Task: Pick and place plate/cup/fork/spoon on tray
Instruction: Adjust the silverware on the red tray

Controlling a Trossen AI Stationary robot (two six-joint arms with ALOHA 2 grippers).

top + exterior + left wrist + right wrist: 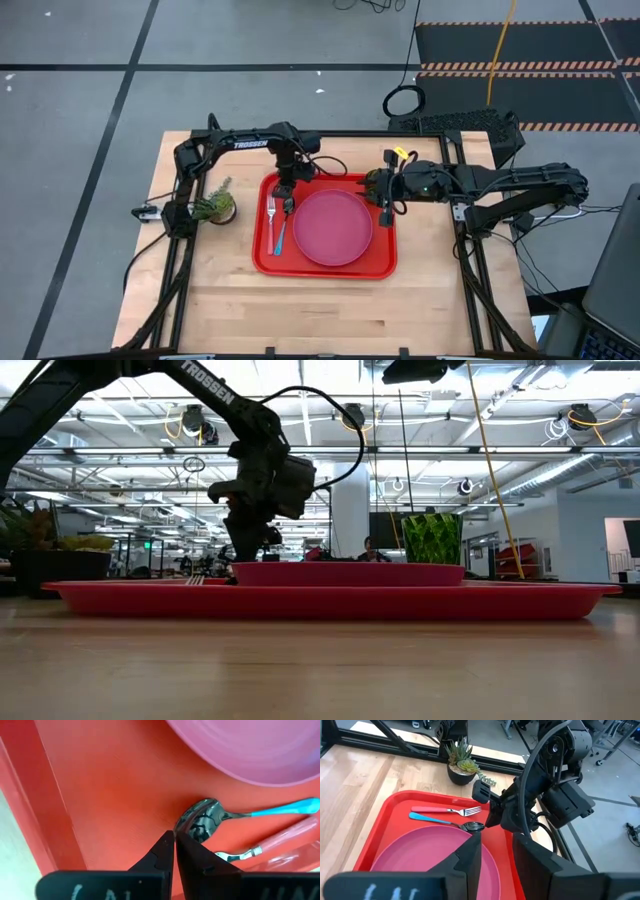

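Note:
The red tray (385, 262) holds the pink plate (332, 228). Left of the plate, the pink-handled fork (271, 208) and the blue-handled spoon (281, 236) lie side by side on the tray floor. My left gripper (175, 837) points down at the spoon's bowl (205, 819), shut on the bowl's end. The green cup (432, 538) stands upright behind the plate's right rim in the low view, its base hidden. My right gripper (497, 865) hangs high over the tray's right side, open, with nothing between its fingers. My left gripper has the rim at the tip of the spoon's bowl (178, 826) in the thin slit between its fingertips, one finger over the bowl's hollow and one outside it. The fingers come from above, pointing steeply down. The spoon lies flat on the tray, hollow up, handle (287, 808) beside the fork.
A small potted plant (215, 205) stands on the wooden table just left of the tray. Bare tabletop (300, 310) lies between the tray and the near edge. The black frame rails (470, 290) run along the table's sides.

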